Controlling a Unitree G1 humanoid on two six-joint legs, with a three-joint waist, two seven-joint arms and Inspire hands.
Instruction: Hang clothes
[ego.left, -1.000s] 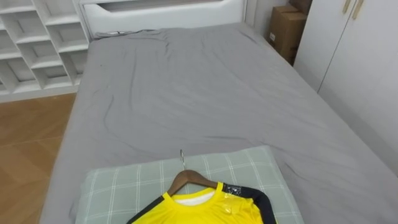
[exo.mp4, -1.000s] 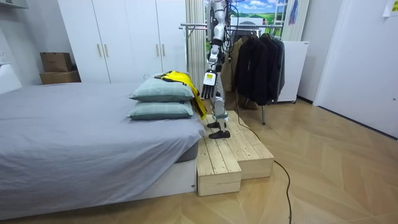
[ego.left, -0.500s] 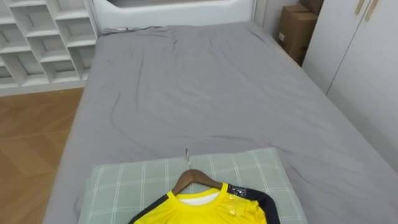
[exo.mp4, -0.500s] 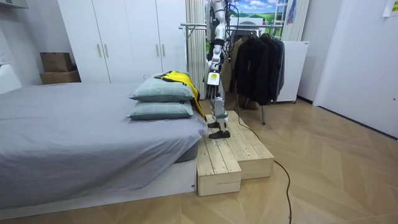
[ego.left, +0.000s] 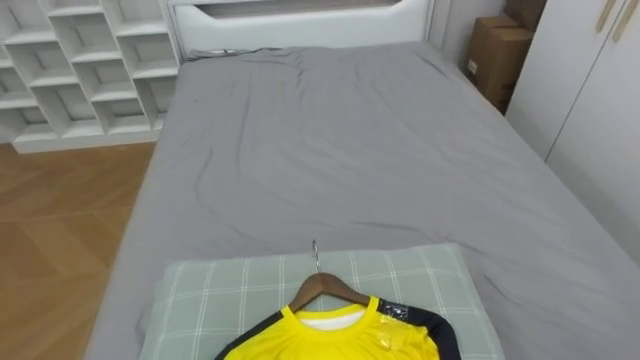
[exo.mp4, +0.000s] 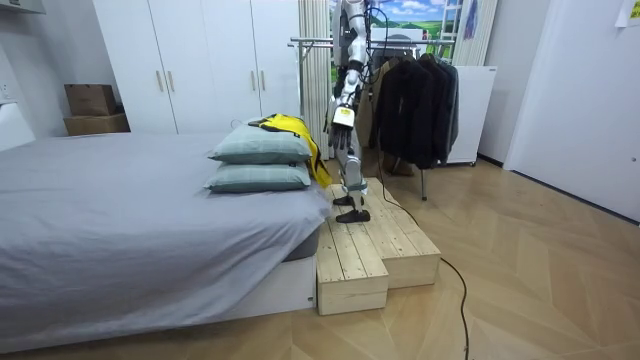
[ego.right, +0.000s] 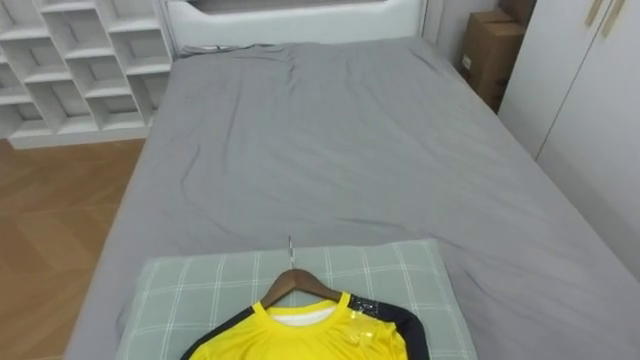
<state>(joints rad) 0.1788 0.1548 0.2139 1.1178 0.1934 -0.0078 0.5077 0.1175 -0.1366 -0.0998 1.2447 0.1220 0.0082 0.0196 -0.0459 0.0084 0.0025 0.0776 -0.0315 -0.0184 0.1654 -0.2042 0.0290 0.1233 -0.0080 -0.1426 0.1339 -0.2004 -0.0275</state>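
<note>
Grey bedding is lying wrinkled over the bed (ego.left: 340, 150), which is running from the lower edge of the eye views up to the white headboard (ego.left: 300, 20) at the top. White shelves (ego.left: 80, 60) are standing at the upper left, with a cardboard box (ego.left: 497, 55) and wardrobe doors (ego.left: 600, 90) at the upper right.

At the bottom centre the yellow shirt (ego.left: 330, 335) is lying on a checked pillow (ego.left: 220, 300). It is already threaded on a wooden hanger (ego.left: 322, 287), whose metal hook (ego.left: 315, 255) is pointing up the frame toward the headboard. The shirt is probably being kept on the pillow so that the hook is left free to be taken. Nothing is touching the part of the shirt shown in the eye views.

In the room view the robot is standing on a wooden platform (exo.mp4: 370, 245) at the bed's end. The stacked pillows are lying at the room view's left, and a clothes rack (exo.mp4: 312, 42) hung with dark clothes (exo.mp4: 415, 100) is standing at the room view's right. The platform is presumably being used to bring the rail within reach.

The left hand (exo.mp4: 342, 113), so judged from the body's facing, is being carried in front of the body near the shirt. The hand is fully opened and nothing is grasped.

The shirt's lower part is being cut off by the bottom edge of the eye views, and the robot's head by the top of the room view.
</note>
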